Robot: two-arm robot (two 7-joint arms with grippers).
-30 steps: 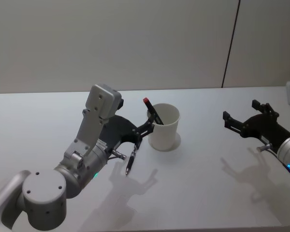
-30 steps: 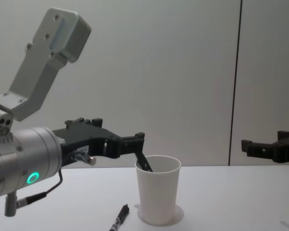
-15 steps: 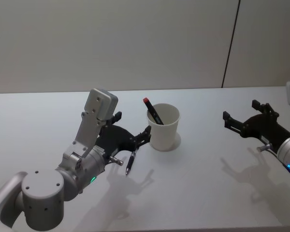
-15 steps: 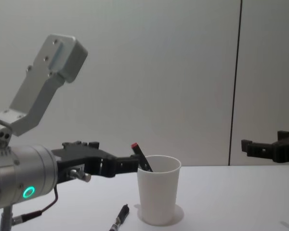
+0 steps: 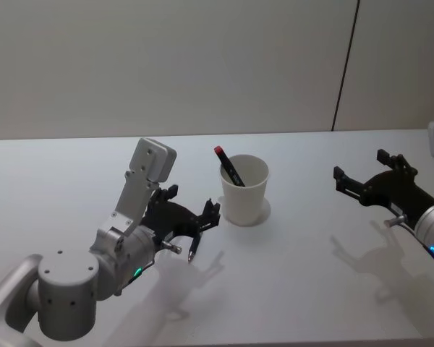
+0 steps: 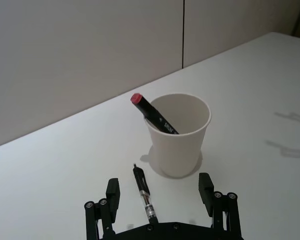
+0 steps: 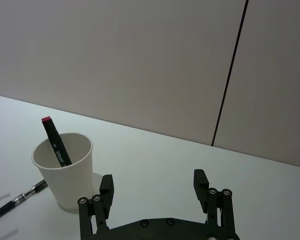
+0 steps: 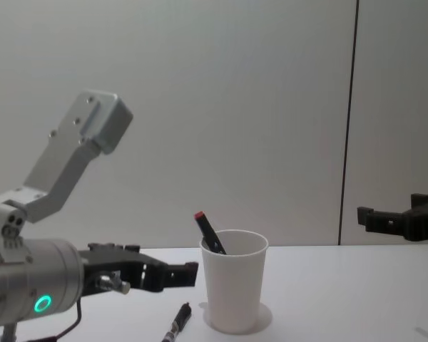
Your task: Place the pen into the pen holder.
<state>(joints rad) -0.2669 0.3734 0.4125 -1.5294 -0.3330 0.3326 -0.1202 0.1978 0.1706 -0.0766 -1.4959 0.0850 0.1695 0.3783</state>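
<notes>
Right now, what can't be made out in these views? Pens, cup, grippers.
- Red-capped black marker: lower end hidden by the wall of the white paper cup, all views; barrel print only partly readable, left wrist view.
- Thin black-and-clear pen lying on the table: one end hidden under the open left gripper, left wrist view; cut off by the bottom edge, chest view.
- Open right gripper: cut off by the right edge, chest view.

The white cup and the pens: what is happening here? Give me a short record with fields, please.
pen holder: white paper cup, upright on the table
marker: red-capped, leaning inside the cup
pen: lying on the table beside the cup
left gripper: open, empty, above the pen
right gripper: open, empty, off to the right
</notes>
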